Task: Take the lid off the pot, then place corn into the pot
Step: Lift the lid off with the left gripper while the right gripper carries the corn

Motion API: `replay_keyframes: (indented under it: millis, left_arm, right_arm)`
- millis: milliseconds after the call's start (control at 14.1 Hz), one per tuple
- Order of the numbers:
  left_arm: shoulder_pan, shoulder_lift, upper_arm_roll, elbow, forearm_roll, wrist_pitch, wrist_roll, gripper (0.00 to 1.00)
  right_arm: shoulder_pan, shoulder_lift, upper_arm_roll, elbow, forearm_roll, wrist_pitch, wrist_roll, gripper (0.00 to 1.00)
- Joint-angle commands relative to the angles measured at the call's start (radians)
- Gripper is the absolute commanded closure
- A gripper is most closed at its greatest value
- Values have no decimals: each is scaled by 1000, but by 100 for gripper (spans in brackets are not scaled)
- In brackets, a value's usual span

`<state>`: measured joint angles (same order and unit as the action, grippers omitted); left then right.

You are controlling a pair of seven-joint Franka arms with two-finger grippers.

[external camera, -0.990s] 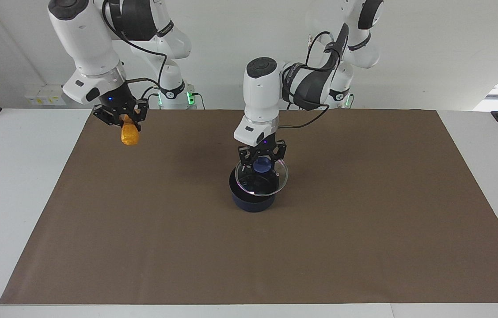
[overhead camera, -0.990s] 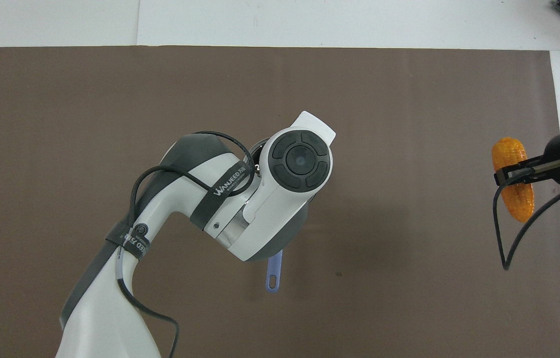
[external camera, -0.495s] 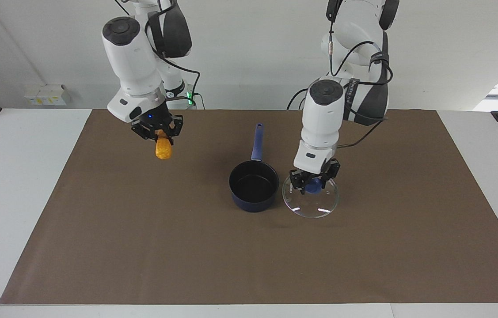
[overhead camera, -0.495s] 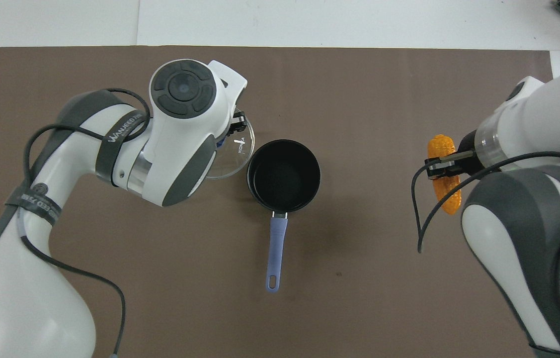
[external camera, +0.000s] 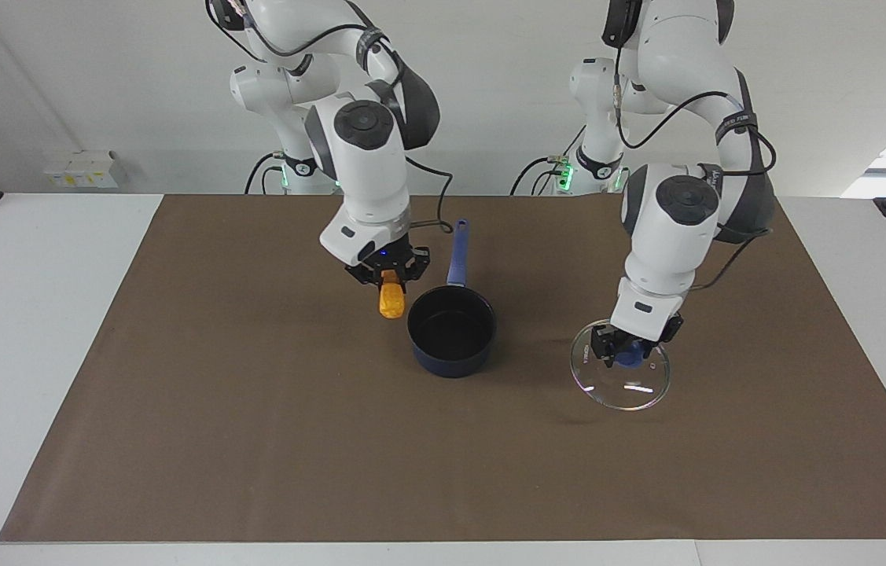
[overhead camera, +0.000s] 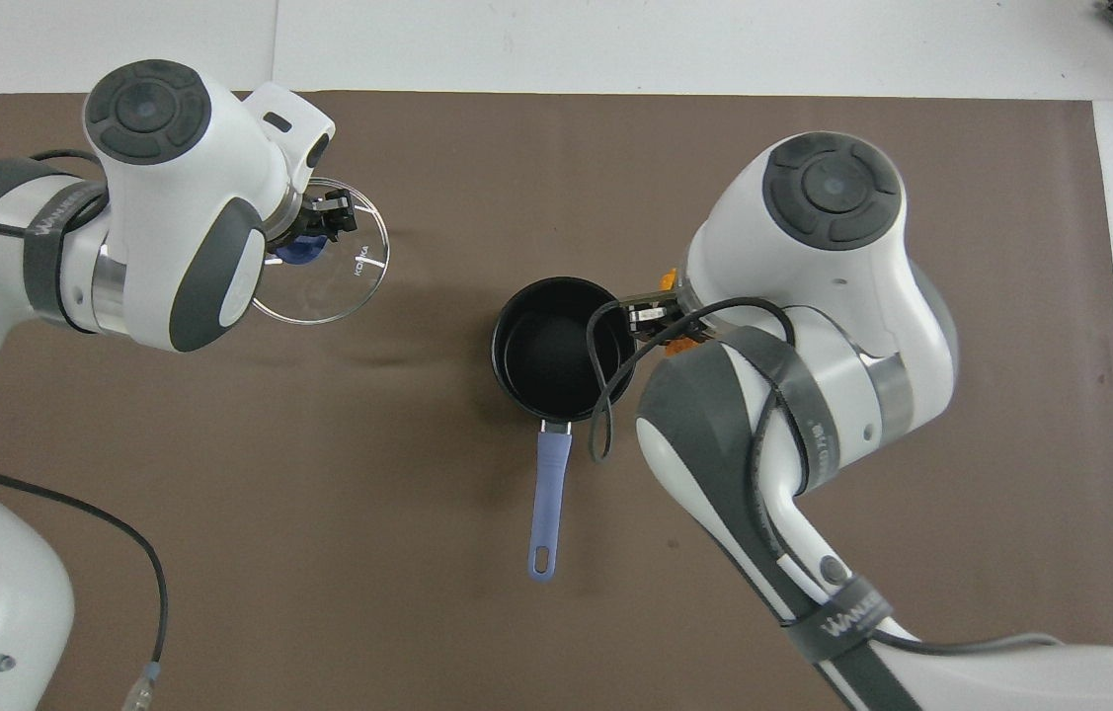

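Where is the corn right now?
The corn hangs from the right gripper, raised just beside the rim of the open pot on the right arm's side, not yet in it.

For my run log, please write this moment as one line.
pot: open, empty | left gripper: holds lid | right gripper: holds corn beside pot rim

pot (external camera: 451,338): navy saucepan, open, upright at frame centre, handle pointing up-frame
lid (external camera: 621,374): clear glass, blue knob, tilted, right of centre
corn (external camera: 391,299): yellow-orange cob, hanging upright beside pot's upper-left rim
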<state>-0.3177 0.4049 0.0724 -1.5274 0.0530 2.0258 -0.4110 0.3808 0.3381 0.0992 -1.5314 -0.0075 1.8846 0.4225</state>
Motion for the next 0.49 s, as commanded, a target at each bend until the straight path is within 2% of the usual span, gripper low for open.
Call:
replay_keyframes:
  millis: [0,212,424]
  left_arm:
    - [69,-67,-13,-98,-22,53,98,100]
    - [149,-136,-13,-216,-50,106,253,100]
    - [193,-182,-11,-307,-51,134,334,100]
  right_arm:
    - [52,87,-1,66,1,54,56,100]
    - [85,156,-1,86,1,119,62,100]
    - [101,173,-1,63,-8,175,64,100]
